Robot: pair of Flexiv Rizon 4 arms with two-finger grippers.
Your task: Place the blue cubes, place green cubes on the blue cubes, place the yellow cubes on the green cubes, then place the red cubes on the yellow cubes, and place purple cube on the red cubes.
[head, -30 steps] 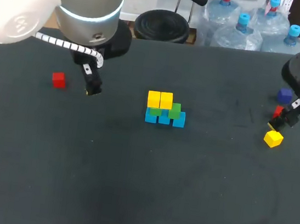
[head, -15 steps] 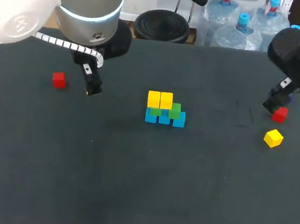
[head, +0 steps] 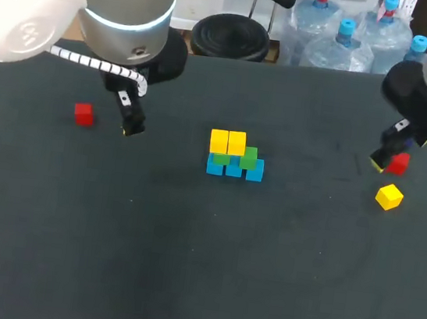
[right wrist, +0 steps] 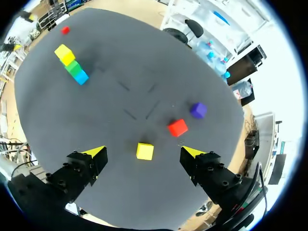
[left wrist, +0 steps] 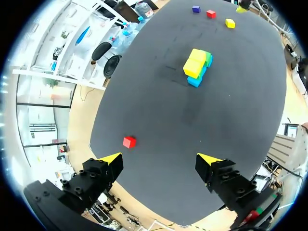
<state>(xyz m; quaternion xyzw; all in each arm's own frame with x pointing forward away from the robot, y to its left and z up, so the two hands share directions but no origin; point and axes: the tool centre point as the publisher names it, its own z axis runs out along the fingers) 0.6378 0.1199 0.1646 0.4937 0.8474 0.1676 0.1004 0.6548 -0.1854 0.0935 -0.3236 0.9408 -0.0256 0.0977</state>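
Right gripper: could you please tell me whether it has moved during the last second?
Yes. In the head view, the right gripper has moved away from the loose yellow cube and is now beside the red cube just beyond it.

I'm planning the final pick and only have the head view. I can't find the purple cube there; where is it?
Observer: The right wrist view shows the purple cube on the table, just beyond the red cube, not touching it.
Operator: Is the right pincer carrying anything?
Observer: No, the right pincer is open and empty; the loose yellow cube lies ahead of it.
Operator: And the left?
Observer: The left pincer is open too, also empty.
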